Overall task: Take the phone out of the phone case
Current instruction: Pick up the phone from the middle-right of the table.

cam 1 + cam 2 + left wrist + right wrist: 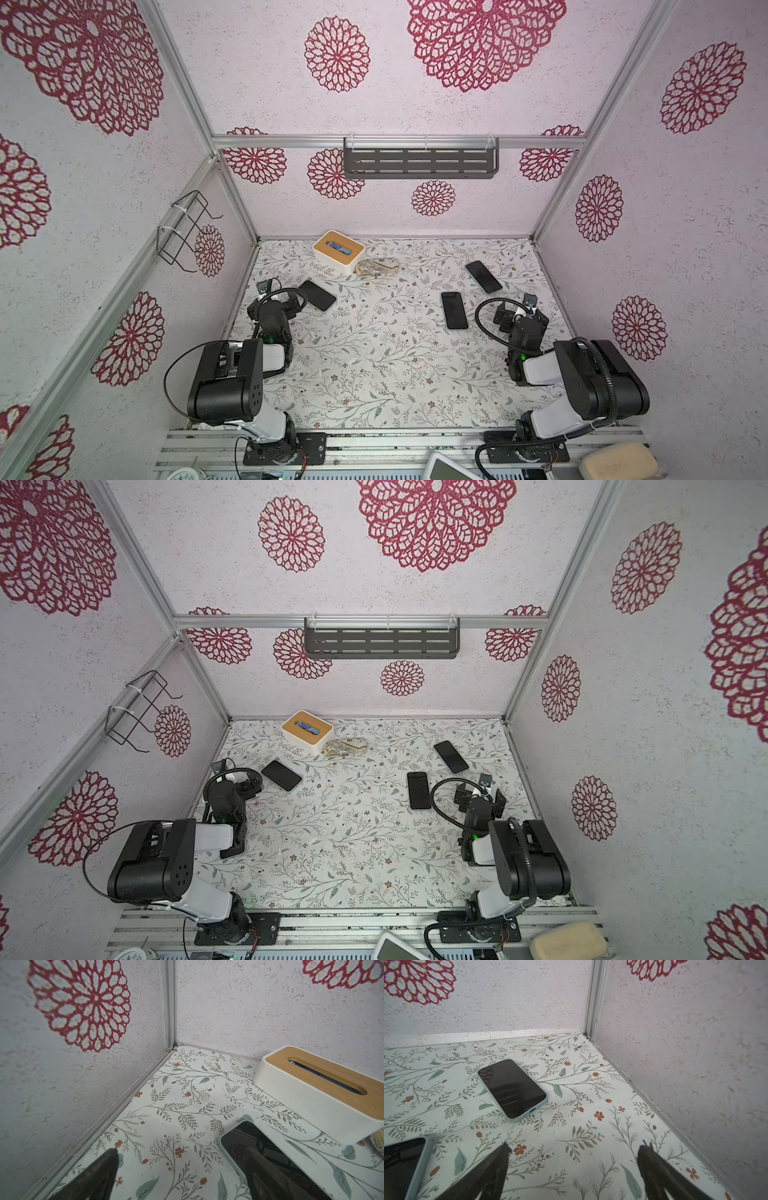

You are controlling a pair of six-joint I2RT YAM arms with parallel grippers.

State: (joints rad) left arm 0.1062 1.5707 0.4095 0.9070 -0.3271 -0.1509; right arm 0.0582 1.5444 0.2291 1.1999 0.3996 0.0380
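Floral tabletop (pixel 374 374) bears four phones (pixel 317 295) (pixel 454 310) (pixel 483 276) (screens up); left gripper (pixel 182 1151) and right gripper (pixel 575 1146) gape wide.

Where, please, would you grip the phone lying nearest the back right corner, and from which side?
Across its two long edges near the middle, coming straight down from above. The phone lies flat, screen up, in a pale case, with bare table all round, and is narrowest that way. The right gripper, jaws open, is nearest.
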